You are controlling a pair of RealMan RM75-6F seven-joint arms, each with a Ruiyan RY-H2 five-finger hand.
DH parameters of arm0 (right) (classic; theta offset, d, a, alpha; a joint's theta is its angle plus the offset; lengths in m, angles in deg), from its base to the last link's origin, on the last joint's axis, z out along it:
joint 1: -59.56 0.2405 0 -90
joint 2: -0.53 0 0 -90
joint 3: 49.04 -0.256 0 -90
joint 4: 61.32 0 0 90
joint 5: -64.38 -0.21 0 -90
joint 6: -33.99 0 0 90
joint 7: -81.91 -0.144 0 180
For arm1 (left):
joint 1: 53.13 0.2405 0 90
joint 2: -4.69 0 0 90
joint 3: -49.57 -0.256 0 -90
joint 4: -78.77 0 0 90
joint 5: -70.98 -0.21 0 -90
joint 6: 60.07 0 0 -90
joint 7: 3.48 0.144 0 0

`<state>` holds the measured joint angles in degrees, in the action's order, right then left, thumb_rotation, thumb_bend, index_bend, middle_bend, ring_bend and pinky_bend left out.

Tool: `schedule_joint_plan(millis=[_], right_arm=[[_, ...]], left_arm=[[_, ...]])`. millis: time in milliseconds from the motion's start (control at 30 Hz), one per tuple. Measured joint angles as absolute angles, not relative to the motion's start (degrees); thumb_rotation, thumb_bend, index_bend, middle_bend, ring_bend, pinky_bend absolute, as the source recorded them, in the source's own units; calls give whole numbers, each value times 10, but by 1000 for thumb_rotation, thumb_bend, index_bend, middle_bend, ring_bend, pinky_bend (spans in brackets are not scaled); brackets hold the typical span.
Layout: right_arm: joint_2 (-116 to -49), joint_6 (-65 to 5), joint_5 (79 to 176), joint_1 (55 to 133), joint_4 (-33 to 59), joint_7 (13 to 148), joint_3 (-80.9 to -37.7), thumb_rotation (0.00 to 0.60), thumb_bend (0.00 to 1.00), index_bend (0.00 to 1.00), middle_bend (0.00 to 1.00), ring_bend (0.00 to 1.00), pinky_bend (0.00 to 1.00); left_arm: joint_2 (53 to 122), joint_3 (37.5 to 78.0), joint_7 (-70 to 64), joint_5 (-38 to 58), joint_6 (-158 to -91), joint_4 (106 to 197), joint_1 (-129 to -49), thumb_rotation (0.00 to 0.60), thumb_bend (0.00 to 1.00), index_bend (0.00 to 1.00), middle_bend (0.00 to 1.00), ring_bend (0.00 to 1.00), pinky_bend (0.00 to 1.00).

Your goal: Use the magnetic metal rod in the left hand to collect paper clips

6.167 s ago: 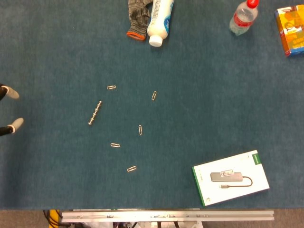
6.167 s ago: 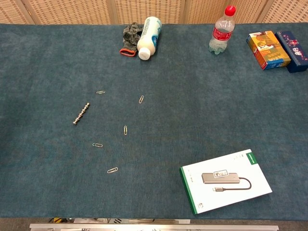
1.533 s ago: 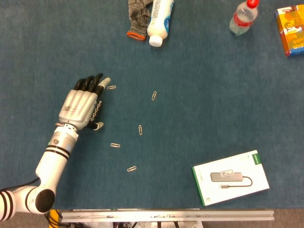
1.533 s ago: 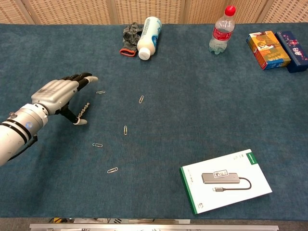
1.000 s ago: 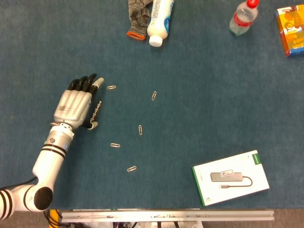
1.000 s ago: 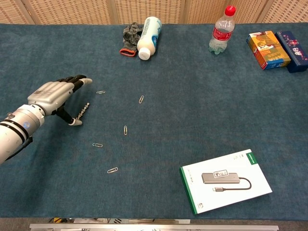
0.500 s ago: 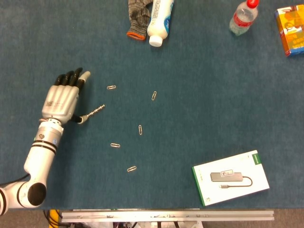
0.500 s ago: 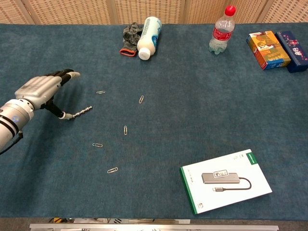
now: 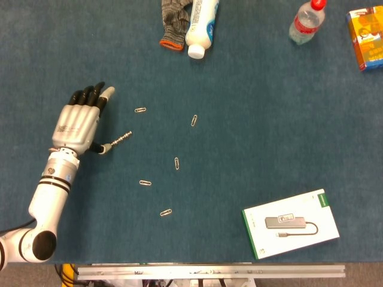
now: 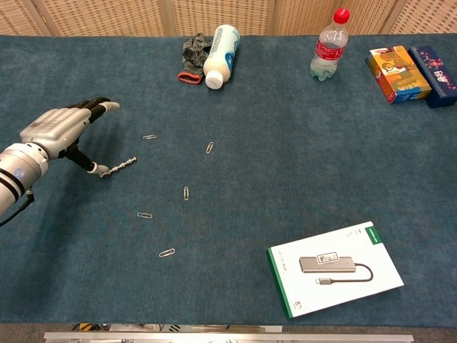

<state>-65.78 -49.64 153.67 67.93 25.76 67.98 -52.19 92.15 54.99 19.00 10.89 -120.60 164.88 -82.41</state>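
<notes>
Steel paper clips (image 9: 140,110), five of them, lie scattered on the blue desk (image 9: 269,119). My left hand (image 9: 76,124) hovers, fingers spread, thumb tip touching one magnetic rod (image 9: 121,140), barely shifted since half a second ago.

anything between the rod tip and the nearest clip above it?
Nothing. In the head view the stretch from the magnetic rod tip up to the paper clip is bare blue mat. The left hand touches the rod's other end.

Silver hand (image 9: 76,124), dark fingers (image 9: 87,94); teal table (image 9: 269,131).
</notes>
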Motion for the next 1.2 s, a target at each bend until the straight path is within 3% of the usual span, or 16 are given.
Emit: schedule_joint_plan(millis=[600, 1200], right_arm=[[-657, -495, 1539, 681, 263, 682, -521, 600, 121, 362, 387, 289, 438], [-655, -496, 1541, 680, 266, 685, -521, 600, 122, 362, 387, 289, 438]], left_arm=[[944, 543, 189, 118, -1192, 1624, -825, 600, 0, 0, 0, 0, 80], [944, 573, 178, 156, -1194, 1596, -828, 600, 0, 0, 0, 0, 80]])
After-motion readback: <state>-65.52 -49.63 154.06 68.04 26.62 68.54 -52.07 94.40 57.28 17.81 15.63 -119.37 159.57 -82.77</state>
